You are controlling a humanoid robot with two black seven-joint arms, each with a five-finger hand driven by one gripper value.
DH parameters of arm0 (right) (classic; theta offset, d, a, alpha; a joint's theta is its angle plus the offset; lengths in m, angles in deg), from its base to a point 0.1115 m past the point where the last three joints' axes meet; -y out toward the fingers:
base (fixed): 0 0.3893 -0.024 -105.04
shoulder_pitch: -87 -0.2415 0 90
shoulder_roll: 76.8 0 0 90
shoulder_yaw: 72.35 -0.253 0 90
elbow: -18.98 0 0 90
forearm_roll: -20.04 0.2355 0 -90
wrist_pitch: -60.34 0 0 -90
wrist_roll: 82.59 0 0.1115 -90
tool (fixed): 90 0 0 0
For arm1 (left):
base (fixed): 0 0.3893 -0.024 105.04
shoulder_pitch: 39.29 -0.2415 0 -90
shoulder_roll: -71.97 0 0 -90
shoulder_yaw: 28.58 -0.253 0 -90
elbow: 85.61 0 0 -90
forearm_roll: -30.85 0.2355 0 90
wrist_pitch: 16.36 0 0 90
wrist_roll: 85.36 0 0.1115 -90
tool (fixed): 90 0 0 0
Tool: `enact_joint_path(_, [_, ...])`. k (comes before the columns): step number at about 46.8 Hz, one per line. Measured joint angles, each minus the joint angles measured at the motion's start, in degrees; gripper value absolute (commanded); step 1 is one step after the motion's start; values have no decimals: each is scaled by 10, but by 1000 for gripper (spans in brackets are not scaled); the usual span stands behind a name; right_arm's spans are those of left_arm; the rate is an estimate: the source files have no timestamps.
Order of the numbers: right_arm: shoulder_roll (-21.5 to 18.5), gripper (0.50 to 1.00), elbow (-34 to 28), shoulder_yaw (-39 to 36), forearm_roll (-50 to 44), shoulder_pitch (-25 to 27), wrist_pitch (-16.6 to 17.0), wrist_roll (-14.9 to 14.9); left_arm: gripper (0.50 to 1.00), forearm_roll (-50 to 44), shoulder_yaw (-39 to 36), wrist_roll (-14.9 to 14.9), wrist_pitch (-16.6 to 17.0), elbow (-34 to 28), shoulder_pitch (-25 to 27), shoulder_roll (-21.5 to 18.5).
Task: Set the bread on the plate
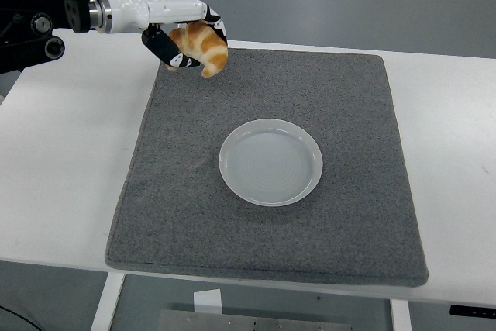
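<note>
Left hand (pixel 188 36) clamped round the bread (pixel 203 48), held clear above the mat's (pixel 178 215) far-left corner, well off the empty plate (pixel 270 162), ready for carrying across.

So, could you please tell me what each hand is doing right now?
Left hand: closed on the bread, above the mat's far left corner.
Right hand: not in view.

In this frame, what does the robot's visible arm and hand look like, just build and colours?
The left arm is black, boxy machinery with round joint caps and a thin cable above. A silver ring joins it to a glossy white forearm shell. The left hand has black fingers with small white markings.
</note>
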Motion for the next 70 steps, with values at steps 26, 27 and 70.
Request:
enact_joint_path(26, [0,954,0,0,0,0,0,0,500,2,64,34,0,-22,34,-2])
enact_joint_path(27, [0,952,0,0,0,0,0,0,500,2,67,39,1,-23,34,-1])
enact_joint_path(70, [0,952,0,0,0,0,0,0,500,56,90,91,26,-13,-74,138])
